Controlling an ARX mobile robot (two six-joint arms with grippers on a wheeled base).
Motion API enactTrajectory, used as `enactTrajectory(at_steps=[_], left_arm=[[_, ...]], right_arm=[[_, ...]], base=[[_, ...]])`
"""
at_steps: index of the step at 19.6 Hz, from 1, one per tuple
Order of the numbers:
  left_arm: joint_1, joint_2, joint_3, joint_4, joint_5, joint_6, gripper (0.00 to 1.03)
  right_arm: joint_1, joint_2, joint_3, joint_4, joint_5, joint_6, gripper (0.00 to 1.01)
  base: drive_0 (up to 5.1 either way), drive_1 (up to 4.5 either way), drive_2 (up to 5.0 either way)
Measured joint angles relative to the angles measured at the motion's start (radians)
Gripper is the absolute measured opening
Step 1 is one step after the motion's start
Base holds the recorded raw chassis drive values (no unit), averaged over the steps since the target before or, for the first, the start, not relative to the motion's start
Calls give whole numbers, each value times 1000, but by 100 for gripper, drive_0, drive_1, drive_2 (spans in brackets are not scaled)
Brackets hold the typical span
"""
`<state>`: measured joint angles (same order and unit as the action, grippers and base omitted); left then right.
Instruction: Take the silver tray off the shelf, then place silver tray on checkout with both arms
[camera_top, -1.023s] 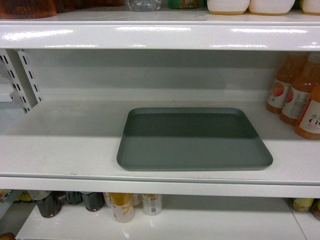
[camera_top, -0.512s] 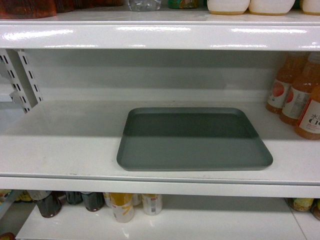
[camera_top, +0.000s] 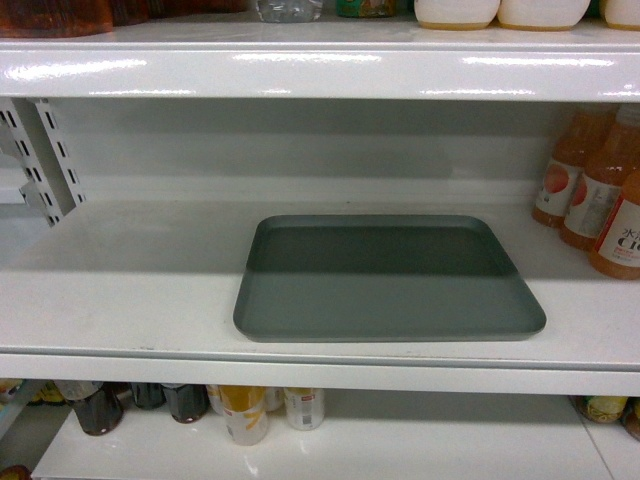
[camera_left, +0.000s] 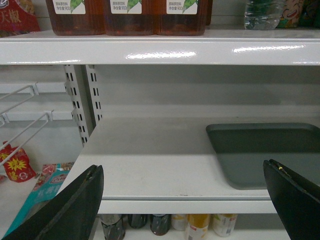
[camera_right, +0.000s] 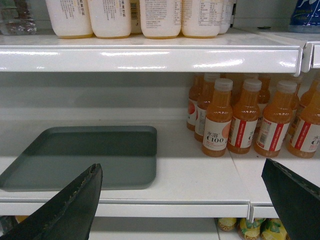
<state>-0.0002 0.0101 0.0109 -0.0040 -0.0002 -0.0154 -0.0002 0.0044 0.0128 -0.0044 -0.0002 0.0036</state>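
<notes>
Silver tray (camera_top: 388, 278) flat on shelf (camera_top: 130, 300), near front edge, left of orange drink bottles (camera_right: 245, 117). Left gripper (camera_left: 185, 200) and right gripper (camera_right: 180, 200) wide open, empty, short of shelf. Likely stiff, light, slick; best pinched at opposite short rims.

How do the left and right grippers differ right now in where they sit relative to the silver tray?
The left gripper faces bare shelf, with the silver tray off toward its right finger; the right gripper has the tray toward its left finger. Orange drink bottles stand beside the right gripper's view; the left one shows slotted uprights instead. Both are open, short of the shelf and holding nothing.
</notes>
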Motion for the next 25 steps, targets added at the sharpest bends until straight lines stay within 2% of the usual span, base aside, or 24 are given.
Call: enactTrajectory(at_steps=[7, 8, 9, 10, 11, 13, 14, 16, 18, 20, 22, 25], left_arm=[[0, 0, 0, 0, 0, 0, 98], [-50, 51, 43, -134, -126, -35, 98], [-122, 215, 105, -190, -285, -84, 98], [-133, 431, 157, -83, -369, -133, 98], [-114, 585, 186, 8, -344, -166, 98], [-104, 917, 266, 201, -218, -173, 98], [-101, 1088, 323, 283, -161, -175, 98], [-103, 1345, 423, 381, -98, -159, 98], [-125, 1582, 543, 398, -68, -150, 98], [-152, 1740, 651, 384, -52, -150, 98], [-178, 1866, 766, 367, -50, -164, 98], [-205, 1987, 901, 319, -56, -192, 98]], right_arm=[[0, 0, 0, 0, 0, 0, 98], [-42, 44, 32, -109, -107, -35, 98], [-97, 169, 58, -110, -214, -80, 98], [-131, 322, 66, -19, -308, -127, 98], [-126, 425, 67, 68, -341, -151, 98], [-81, 687, 87, 271, -327, -172, 98], [-62, 813, 104, 360, -321, -171, 98], [-12, 1093, 172, 532, -299, -150, 98], [40, 1351, 266, 641, -274, -124, 98], [54, 1555, 365, 698, -242, -103, 98], [60, 1728, 478, 718, -209, -84, 98], [64, 1931, 658, 678, -182, -80, 98]], base=[[0, 0, 0], [0, 0, 0], [0, 0, 0], [0, 0, 0], [0, 0, 0], [0, 0, 0], [0, 0, 0], [0, 0, 0], [0, 0, 0], [0, 0, 0], [0, 0, 0], [0, 0, 0]])
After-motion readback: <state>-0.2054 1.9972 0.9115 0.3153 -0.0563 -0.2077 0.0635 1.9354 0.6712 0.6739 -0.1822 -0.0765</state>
